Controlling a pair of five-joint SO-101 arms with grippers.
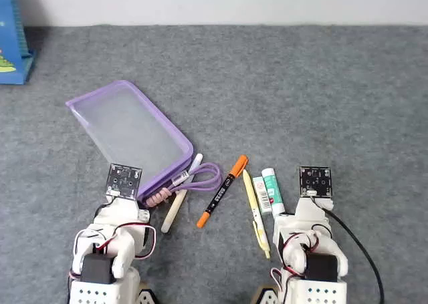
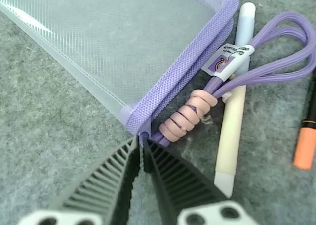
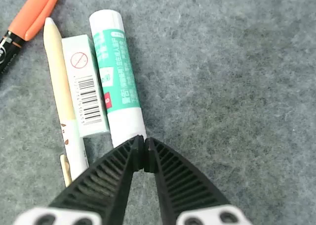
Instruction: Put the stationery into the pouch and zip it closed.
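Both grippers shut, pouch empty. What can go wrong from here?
1. The purple strap crosses over the cream pen; lifting either may drag the pouch.
2. The glue stick, green box and yellow pen lie packed side by side; the right gripper will likely nudge neighbours, and the glue stick may roll.

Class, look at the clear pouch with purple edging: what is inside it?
Nothing shows inside the pouch: its clear wall reveals only grey mat beneath. The white pen and orange marker lie outside it. The purple edging hides whatever sits along the zip.
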